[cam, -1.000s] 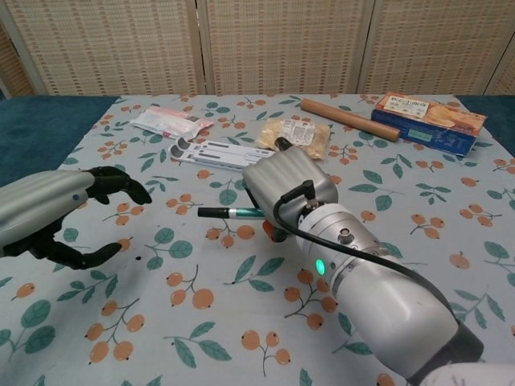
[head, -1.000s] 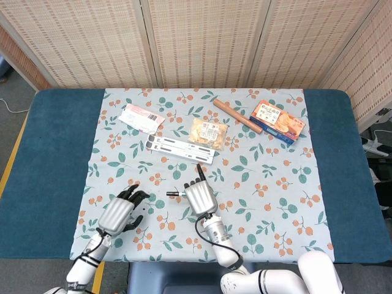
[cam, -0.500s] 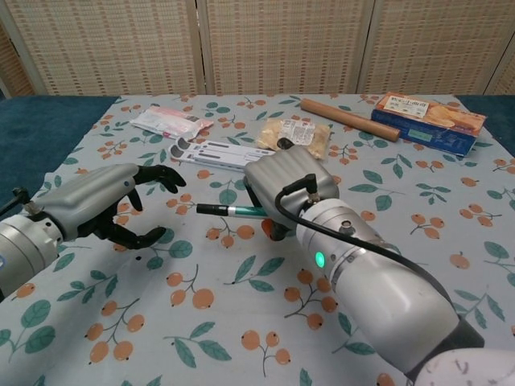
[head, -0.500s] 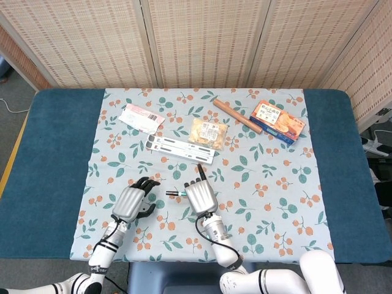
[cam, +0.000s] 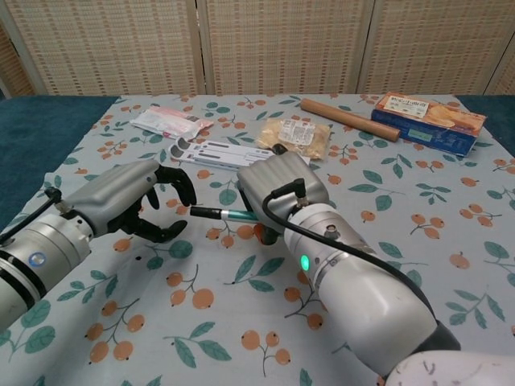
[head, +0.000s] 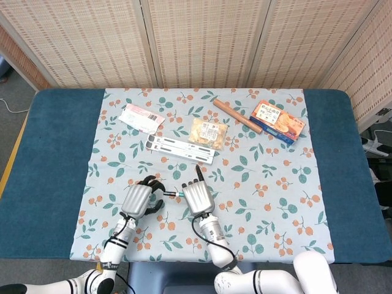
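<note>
The right hand [cam: 278,189] grips a pen [cam: 221,214] level above the desk [head: 55,184], its long axis running sideways, dark tip toward the left hand [cam: 129,197]. That hand's fingers [cam: 179,183] are curled apart, holding nothing, just beside the tip.

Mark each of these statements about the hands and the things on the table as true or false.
1. The right hand holds a pen. True.
2. The left hand grips the pen. False: its fingers are spread just short of the tip.
3. The wooden stick lies beside the biscuit box. True.
4. The snack bag lies in the left hand. False: it lies on the tablecloth.
</note>
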### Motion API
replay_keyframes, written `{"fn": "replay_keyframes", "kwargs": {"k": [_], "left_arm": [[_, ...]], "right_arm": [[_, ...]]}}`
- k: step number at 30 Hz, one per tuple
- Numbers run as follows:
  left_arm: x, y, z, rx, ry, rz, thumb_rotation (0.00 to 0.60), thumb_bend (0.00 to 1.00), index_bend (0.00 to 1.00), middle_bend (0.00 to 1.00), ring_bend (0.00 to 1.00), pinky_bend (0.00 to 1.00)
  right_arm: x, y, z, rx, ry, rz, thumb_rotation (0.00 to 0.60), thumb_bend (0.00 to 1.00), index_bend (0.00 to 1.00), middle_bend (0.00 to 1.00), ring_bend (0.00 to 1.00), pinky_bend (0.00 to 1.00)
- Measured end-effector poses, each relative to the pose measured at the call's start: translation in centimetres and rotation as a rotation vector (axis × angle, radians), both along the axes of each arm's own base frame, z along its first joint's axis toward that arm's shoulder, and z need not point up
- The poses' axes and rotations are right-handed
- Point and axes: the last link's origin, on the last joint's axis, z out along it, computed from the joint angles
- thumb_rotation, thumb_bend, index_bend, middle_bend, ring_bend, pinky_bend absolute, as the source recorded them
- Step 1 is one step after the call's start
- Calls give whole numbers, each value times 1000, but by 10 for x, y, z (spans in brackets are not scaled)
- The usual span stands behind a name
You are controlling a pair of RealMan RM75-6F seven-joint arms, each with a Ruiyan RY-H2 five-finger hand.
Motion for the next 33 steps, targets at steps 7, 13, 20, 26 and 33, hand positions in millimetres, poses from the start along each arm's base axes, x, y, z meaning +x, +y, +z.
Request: {"fn": "replay_keyframes", "kwargs": {"k": [7,13,20,26,33], "left_arm": [[1,1,-5,-18,20,-8,600,373,414,372,185,405],[4,3,-8,-14,13,-14,600,371,434,415,214,407],[6,5,-10,-6,-5,-20,600,372,461,444,241,410],[7,4,-13,-20,-23,-26,600,372,476,464,246,409],[8,7,-14,-13,-24,-31,600,371,497,480,255,409]], "right_arm": [[1,0,-1,5,-13,-7,600,362,983,849,478,3],[2,1,-2,20,-27,-20,600,363,983,849,478,5],[3,1,-2,22,-40,-24,600,362,983,849,478,6],[3,1,-3,26,-44,-29,600,362,983,849,478,8],[4,3,-5,31,-53,-31,600,362,983,849,478,8]]}}
